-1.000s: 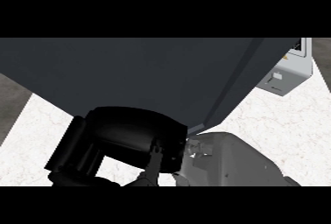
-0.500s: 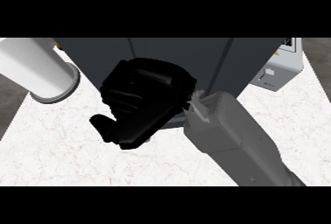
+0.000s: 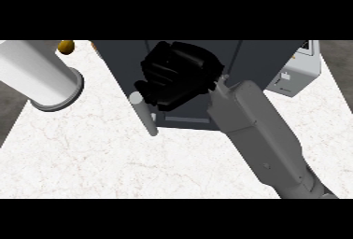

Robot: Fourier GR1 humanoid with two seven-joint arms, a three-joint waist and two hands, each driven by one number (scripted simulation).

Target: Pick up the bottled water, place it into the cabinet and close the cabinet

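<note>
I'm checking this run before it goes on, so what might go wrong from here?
1. The right hand covers part of the dark cabinet front, and no bottled water shows, so whether the bottle went in cannot be checked.
2. The grey handle bar stands close beside the hand; a sweep might catch it.
3. A white cylinder lies close at the left and might be bumped.

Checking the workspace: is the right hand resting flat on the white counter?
No, the right hand is raised in front of the dark cabinet, not on the counter.
</note>
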